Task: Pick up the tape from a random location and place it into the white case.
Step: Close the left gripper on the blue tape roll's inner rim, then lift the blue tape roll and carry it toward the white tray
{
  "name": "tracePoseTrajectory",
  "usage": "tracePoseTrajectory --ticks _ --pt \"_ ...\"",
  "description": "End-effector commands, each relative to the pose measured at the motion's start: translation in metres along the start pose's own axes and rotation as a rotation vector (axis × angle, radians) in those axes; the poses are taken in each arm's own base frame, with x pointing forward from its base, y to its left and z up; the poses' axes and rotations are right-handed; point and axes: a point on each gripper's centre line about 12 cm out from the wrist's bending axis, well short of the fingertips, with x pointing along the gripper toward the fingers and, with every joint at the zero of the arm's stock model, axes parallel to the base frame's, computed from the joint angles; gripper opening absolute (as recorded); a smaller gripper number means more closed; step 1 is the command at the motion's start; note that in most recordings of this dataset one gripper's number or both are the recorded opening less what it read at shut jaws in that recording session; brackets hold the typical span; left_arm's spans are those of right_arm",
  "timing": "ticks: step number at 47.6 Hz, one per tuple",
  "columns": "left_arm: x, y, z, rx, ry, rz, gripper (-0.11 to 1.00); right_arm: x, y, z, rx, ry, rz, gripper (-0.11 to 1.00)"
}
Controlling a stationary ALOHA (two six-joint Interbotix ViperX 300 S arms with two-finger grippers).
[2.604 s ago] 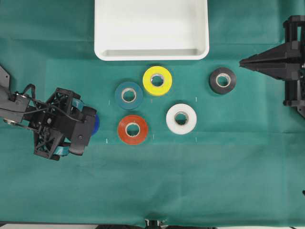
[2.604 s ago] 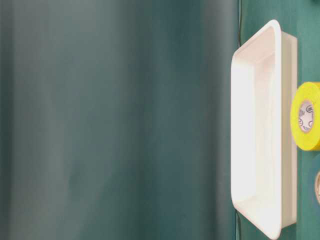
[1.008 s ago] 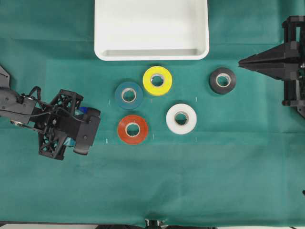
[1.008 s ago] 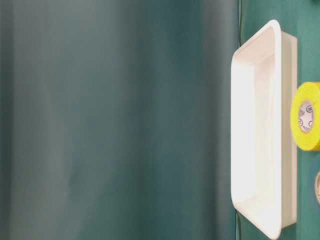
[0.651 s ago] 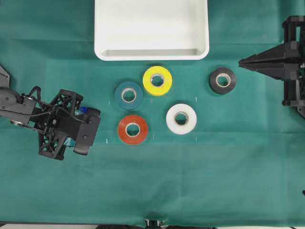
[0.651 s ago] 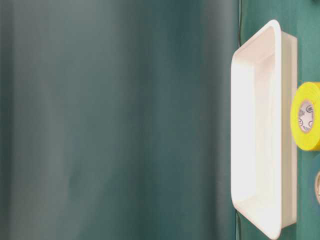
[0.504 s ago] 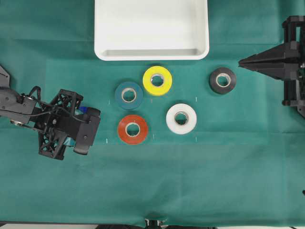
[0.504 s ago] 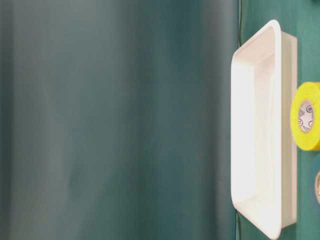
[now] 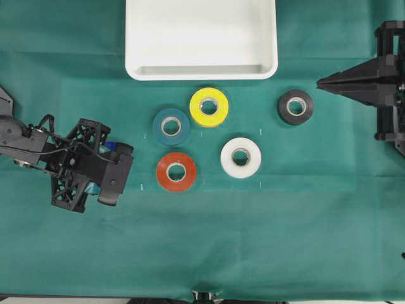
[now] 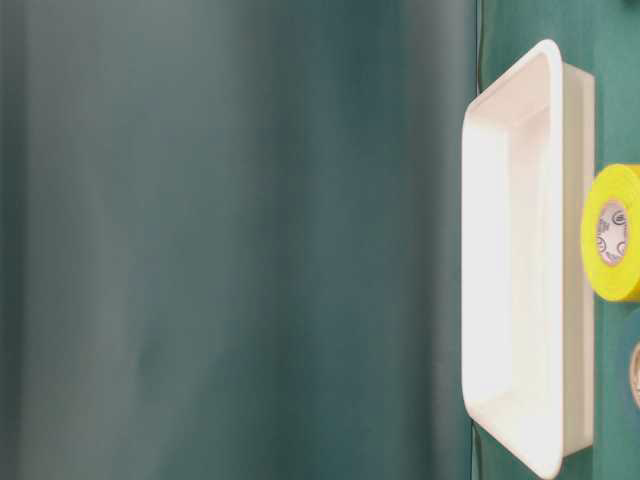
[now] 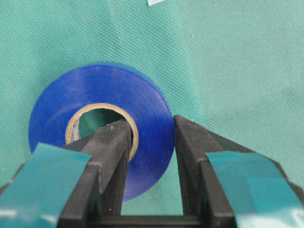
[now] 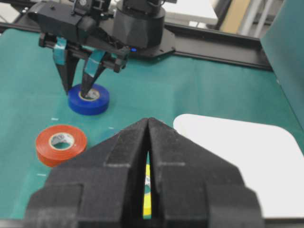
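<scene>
The tape (image 11: 102, 92) is a royal-blue roll lying flat on the green cloth at the far left. My left gripper (image 11: 151, 126) is shut on the roll's wall, with one finger inside the pale core and the other on the outer face. In the overhead view the left gripper (image 9: 117, 166) covers nearly all of the tape (image 9: 110, 146). In the right wrist view the tape (image 12: 89, 99) rests on the cloth under the left gripper (image 12: 78, 92). The white case (image 9: 201, 71) stands at the back centre. My right gripper (image 9: 319, 81) hangs shut and holds nothing at the right edge.
Between the left gripper and the case lie a teal-blue roll (image 9: 171, 126), a yellow roll (image 9: 209, 107), an orange-red roll (image 9: 176, 171) and a white roll (image 9: 241, 158). A black roll (image 9: 295, 106) sits near the right gripper.
Since the oldest frame the left gripper has turned and settled over the blue roll, hiding it from above. Over the last second nothing has visibly moved.
</scene>
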Motion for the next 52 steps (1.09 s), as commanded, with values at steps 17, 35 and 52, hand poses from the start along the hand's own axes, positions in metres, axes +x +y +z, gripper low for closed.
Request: tracePoseTrajectory --ticks 17,35,52 --pt "-0.004 0.000 0.002 -0.004 -0.020 -0.001 0.24 0.001 0.000 0.006 -0.003 -0.015 0.000 0.00" --pt "-0.025 -0.002 0.014 0.002 -0.067 -0.005 0.24 0.002 0.000 0.006 -0.003 -0.014 0.000 0.00" --pt "-0.070 -0.003 0.026 0.004 -0.052 -0.007 0.24 0.001 0.000 0.006 -0.001 -0.015 -0.001 0.00"
